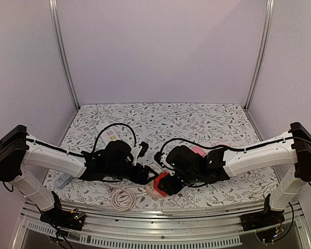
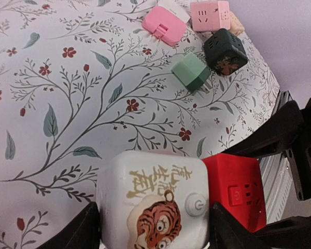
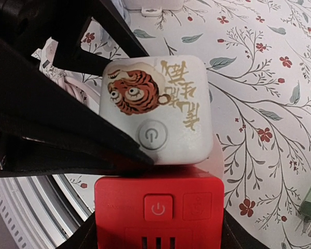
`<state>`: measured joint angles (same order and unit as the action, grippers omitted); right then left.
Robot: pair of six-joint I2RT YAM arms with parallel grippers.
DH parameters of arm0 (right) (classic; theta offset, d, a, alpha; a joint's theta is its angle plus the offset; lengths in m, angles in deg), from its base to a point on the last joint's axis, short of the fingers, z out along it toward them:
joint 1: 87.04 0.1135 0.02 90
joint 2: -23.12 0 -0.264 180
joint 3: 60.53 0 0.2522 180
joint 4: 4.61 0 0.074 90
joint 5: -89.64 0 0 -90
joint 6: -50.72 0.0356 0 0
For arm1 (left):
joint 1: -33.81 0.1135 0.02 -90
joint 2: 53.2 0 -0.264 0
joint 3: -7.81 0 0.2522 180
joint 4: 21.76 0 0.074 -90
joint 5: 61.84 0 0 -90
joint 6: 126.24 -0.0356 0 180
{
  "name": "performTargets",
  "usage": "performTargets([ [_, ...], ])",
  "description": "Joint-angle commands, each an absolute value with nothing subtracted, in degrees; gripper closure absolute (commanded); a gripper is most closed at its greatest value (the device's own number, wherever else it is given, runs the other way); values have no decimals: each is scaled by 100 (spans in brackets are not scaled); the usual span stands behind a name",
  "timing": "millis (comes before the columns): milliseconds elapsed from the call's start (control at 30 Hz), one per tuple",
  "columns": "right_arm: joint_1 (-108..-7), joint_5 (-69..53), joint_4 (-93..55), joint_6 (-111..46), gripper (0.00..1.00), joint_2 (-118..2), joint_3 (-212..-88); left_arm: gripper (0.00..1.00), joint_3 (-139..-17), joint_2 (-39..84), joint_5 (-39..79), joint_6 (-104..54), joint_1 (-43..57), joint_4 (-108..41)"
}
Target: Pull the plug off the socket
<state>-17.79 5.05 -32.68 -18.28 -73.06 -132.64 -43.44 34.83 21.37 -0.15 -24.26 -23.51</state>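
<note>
Although from above only its red corner shows, wrist views reveal left pincer (image 2: 153, 231) gripping the white tiger cube (image 2: 150, 194), right pincer (image 3: 158, 231) gripping the adjoining red cube (image 3: 158, 205), bottom centre; green cube (image 2: 191, 71) upper right.

White cube (image 2: 151, 199) in smooth matt plastic, red cube (image 3: 158, 205) in plastic, table cover (image 2: 67, 119) in cloth

Pink cube (image 2: 210, 15), dark green cube (image 2: 225, 51), pale green plug (image 2: 191, 71), pink adapter (image 2: 164, 24) grouped on floral cloth (image 2: 67, 104).
</note>
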Motion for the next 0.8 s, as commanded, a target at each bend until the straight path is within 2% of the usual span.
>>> performTargets([
  [0, -1892, -200, -2854, -1361, 64, -7318, -13191, 46, -4196, 3965, 1993, -127, -2782, -3227],
  [200, -1793, -82, -2925, -1363, 64, -7375, -13269, 50, -4225, 4070, 2013, -72, -2824, -3214],
  [767, -970, 1712, -4119, -1826, 65, -7716, -14163, 53, -4218, 4111, 2007, 61, -2825, -3148],
])
